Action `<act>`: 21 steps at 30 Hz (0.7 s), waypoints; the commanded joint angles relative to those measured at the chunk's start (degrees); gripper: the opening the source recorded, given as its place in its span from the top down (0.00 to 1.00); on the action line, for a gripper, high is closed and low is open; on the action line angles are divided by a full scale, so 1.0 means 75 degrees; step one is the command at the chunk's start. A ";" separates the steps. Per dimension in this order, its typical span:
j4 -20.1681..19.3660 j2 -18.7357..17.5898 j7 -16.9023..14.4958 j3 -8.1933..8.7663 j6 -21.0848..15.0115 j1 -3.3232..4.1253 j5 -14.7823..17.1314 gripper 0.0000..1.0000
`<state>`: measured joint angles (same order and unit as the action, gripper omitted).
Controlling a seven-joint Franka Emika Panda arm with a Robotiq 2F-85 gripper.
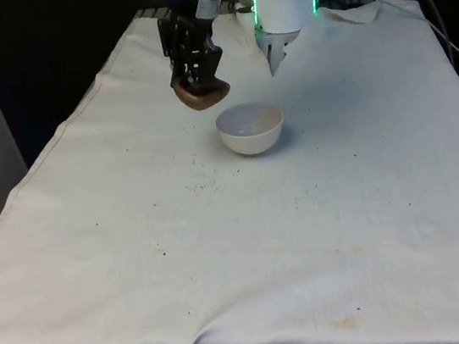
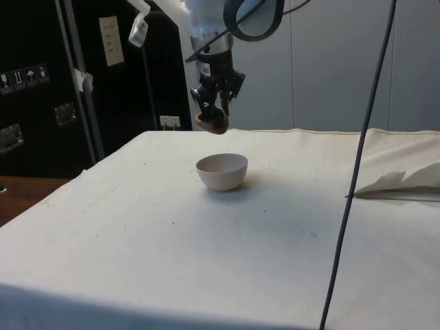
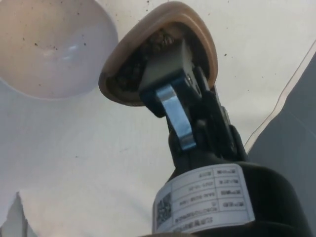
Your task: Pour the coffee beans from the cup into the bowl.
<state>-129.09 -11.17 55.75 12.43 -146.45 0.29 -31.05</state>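
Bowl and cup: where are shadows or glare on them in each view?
Front view: the bowl casts a soft shadow on the cloth toward that view's right. Side view: a faint shadow beside the bowl; the cup looks dark. Wrist view: a pale glare patch inside the bowl; the gripper shades the cup's beans.

The gripper [image 2: 214,110] holds a brown cup [image 2: 212,123] in the air, above and just behind the white bowl [image 2: 221,171]. The cup seems tilted. The bowl stands on the cloth [image 2: 172,247].

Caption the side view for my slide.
Hand holds the brown cup of beans above the white bowl.
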 commanded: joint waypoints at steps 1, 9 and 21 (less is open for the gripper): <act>-0.0061 0.0069 0.0214 0.0038 -0.0115 0.0046 -0.0176 0.96; -0.0252 0.0160 0.0802 -0.0038 -0.0199 0.0107 -0.0497 0.96; -0.0550 0.0252 0.1513 -0.0283 -0.0244 0.0107 -0.0909 0.96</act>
<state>-133.21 -9.28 67.09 10.31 -148.28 1.09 -37.87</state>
